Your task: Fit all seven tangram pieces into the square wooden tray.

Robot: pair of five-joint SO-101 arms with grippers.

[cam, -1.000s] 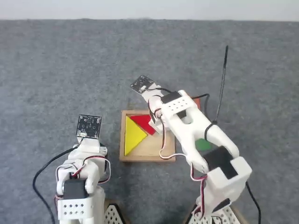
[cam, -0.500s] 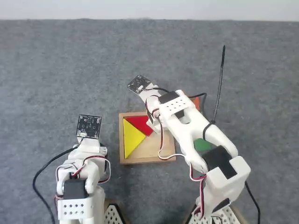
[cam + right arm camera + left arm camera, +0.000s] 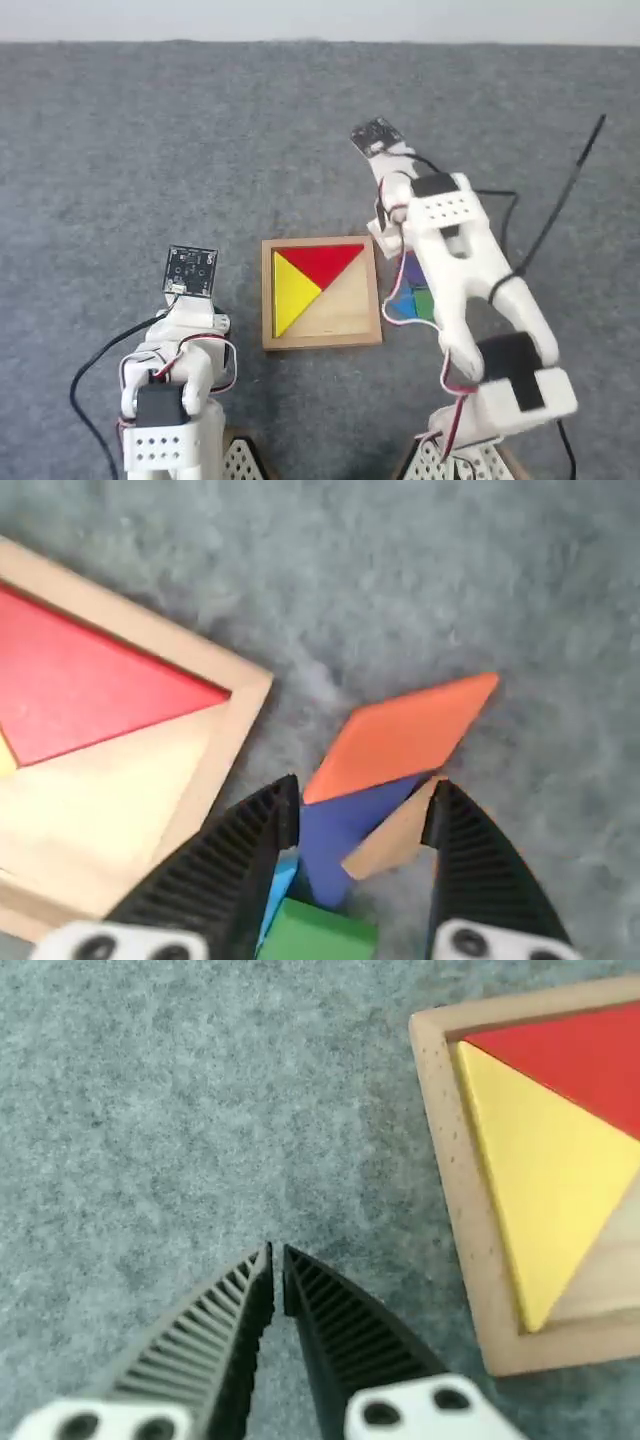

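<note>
The square wooden tray (image 3: 322,339) holds a red triangle (image 3: 322,262) along its far side and a yellow triangle (image 3: 292,290) along its left side, both lying flat. My right gripper (image 3: 365,783) hangs open just right of the tray. It is over a heap of loose pieces: an orange parallelogram (image 3: 400,735), a dark blue piece (image 3: 340,830), a tan piece (image 3: 395,842), a green one (image 3: 320,930) and a light blue one (image 3: 275,890). My left gripper (image 3: 277,1252) is shut and empty over bare carpet left of the tray (image 3: 440,1150).
Grey carpet covers the whole table. The right arm (image 3: 445,220) stretches over the heap and hides most of it from above; purple (image 3: 412,270), blue (image 3: 402,303) and green (image 3: 425,303) bits peek out. The left arm (image 3: 185,335) stays near the front left.
My right arm has swung from over the tray to its right side, above the loose pieces. The red triangle it was over now lies flat in the tray. The left arm has not moved.
</note>
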